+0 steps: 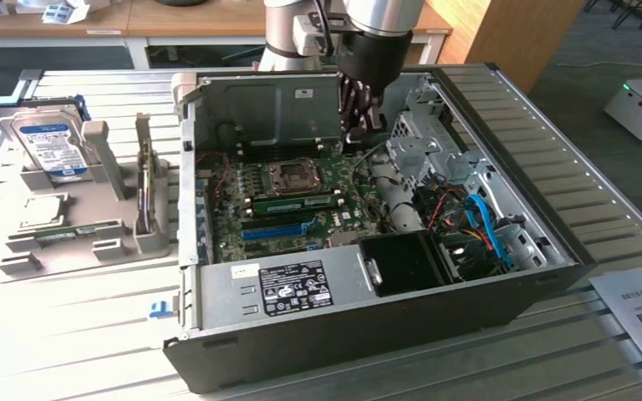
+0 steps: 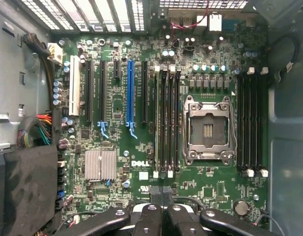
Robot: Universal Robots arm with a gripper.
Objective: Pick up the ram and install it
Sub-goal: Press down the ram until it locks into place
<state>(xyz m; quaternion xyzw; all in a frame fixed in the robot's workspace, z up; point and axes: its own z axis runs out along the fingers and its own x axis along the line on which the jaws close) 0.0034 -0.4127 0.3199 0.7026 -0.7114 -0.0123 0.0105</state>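
Observation:
A thin green ram stick (image 1: 76,231) lies flat in the grey holder tray (image 1: 114,251), at the exterior view's left, outside the computer case. A second green stick (image 1: 293,203) sits in a slot on the motherboard, just in front of the CPU socket (image 1: 295,174). My gripper (image 1: 357,132) hangs inside the open case above the board's back part. Its fingers are shut with nothing between them. In the wrist view the shut gripper (image 2: 163,216) looks straight down on the memory slots (image 2: 167,123) beside the CPU socket (image 2: 208,130).
The black case (image 1: 544,217) stands open upward, with drive cages and cables at the exterior view's right. A long blue slot (image 1: 277,231) crosses the board. A hard drive (image 1: 48,146) and an upright card (image 1: 143,180) stand in the tray.

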